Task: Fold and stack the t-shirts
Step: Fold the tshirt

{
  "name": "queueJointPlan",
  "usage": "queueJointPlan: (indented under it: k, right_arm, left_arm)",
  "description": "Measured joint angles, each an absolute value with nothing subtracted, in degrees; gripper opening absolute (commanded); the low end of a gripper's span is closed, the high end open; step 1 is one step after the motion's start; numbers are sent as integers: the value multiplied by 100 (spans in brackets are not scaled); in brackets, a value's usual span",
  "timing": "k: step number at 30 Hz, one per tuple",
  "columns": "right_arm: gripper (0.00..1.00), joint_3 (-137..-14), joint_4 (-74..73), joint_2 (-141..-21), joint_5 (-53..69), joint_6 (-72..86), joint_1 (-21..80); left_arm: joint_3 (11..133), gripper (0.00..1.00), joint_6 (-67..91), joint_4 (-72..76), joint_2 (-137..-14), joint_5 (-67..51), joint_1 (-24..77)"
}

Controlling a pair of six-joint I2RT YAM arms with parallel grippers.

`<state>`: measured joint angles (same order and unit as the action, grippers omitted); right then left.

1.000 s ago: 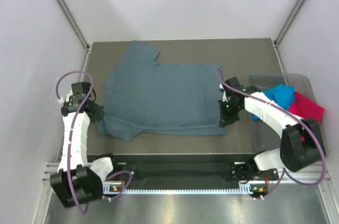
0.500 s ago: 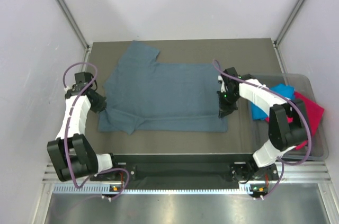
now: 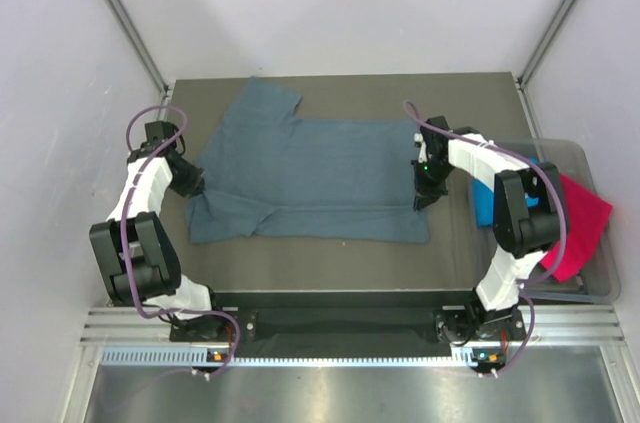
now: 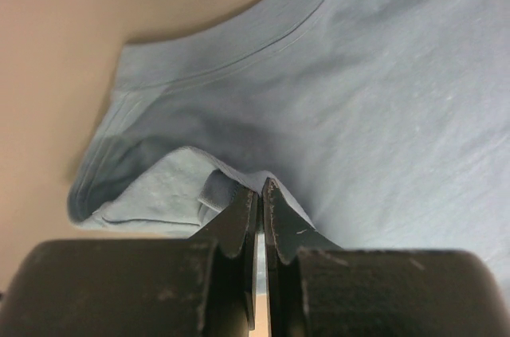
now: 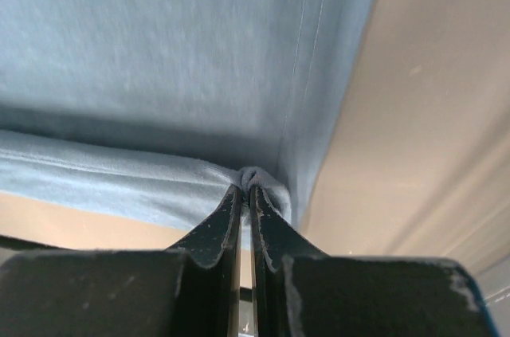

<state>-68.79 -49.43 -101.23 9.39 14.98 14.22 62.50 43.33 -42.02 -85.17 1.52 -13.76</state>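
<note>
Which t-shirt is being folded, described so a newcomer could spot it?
On the dark tabletop between the two arms lies a large dusty slate-blue cloth t-shirt, spread flat, its near edge doubled over. The left gripper and right gripper each pinch it; the bright turquoise t-shirt and magenta-pink t-shirt lie in the clear plastic tub at the right.

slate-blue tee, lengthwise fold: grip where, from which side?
Pinch the slate-blue tee at its two short ends, low, from outside: hem end from the right, collar end from the left. It lies flat and sideways, so only edges offer a lip. The left gripper and right gripper are shut there.
</note>
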Motion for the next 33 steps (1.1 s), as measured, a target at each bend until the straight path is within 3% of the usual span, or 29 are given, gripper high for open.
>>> queueJointPlan:
  k: [33]
  right_arm:
    - [0,-7555,-4950,-10847,1066,1455,1219]
  left_arm:
    - [7299,0,4136,-4047,-9950,-16,-1232]
